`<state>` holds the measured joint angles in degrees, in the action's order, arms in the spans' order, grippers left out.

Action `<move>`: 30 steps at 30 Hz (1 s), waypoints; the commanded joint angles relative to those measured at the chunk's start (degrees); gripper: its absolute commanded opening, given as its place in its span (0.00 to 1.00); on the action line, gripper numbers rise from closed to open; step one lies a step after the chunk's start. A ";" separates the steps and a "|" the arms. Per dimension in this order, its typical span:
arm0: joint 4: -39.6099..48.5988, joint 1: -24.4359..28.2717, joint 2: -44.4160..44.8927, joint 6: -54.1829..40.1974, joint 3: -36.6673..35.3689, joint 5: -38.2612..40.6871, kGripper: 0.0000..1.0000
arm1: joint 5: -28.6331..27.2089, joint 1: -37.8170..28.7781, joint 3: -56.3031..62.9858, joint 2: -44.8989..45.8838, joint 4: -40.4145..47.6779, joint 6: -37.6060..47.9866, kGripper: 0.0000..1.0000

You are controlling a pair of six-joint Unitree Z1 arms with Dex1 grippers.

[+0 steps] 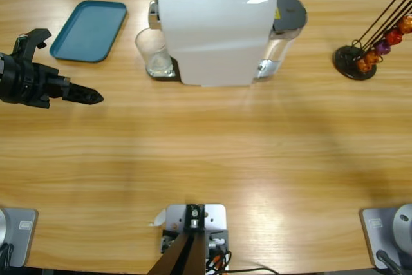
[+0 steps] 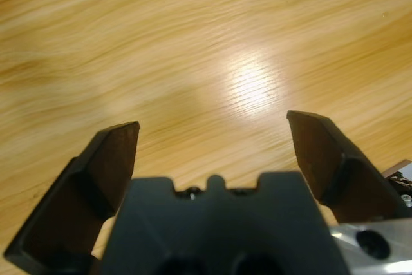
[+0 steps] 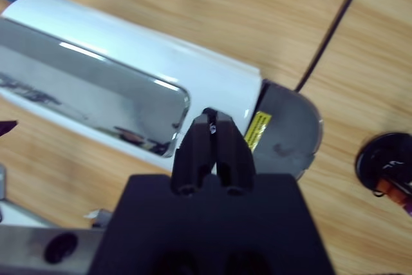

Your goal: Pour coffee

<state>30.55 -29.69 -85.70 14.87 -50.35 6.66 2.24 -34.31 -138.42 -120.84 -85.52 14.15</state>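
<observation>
The left claw (image 1: 90, 96) (image 2: 212, 123) reaches in from the left edge, low over the counter (image 1: 206, 159). Its jaws are spread wide, with only bare wood between them in the left wrist view. Just beyond the claw and a little to its side lies a teal tray (image 1: 90, 30), flat on the counter. Further to the right, well apart from this claw, a small clear glass (image 1: 153, 53) stands upright on the drip stand at the left end of the white coffee machine (image 1: 212, 37) (image 3: 129, 75). The glass looks clear at the bottom, and I cannot tell whether any coffee is in it.

The right claw (image 3: 214, 117) hangs above the machine with its jaws pressed together and nothing in them. It points down at the spot where the white body meets the grey lid (image 1: 290, 14) (image 3: 290, 127) of the water tank. Off to the right, well apart from this claw, stands a round black capsule holder (image 1: 355, 62) (image 3: 386, 162). Its thin rods carry orange and purple capsules (image 1: 380, 46).
</observation>
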 commanded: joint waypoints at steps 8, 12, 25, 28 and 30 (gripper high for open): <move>0.13 -1.02 1.63 0.42 1.78 -0.77 1.00 | -2.33 -3.74 -7.34 13.72 -4.09 -3.98 1.00; 0.14 -1.08 3.75 0.34 2.20 -0.77 1.00 | -1.57 -4.03 0.62 15.23 -2.56 -2.78 0.98; 0.57 -5.49 9.47 -0.46 3.01 -0.19 1.00 | 9.57 -6.91 68.12 47.91 37.57 1.49 1.00; 0.60 -8.00 9.59 -0.75 4.03 -0.18 1.00 | 8.59 -7.70 79.70 53.36 44.81 1.46 1.00; 0.83 -8.90 10.73 -0.74 4.61 -0.19 1.00 | 7.90 -7.70 85.44 56.43 49.19 1.49 1.00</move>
<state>30.55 -34.78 -77.65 14.83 -49.19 6.66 10.41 -40.62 -72.28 -77.16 -48.68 15.00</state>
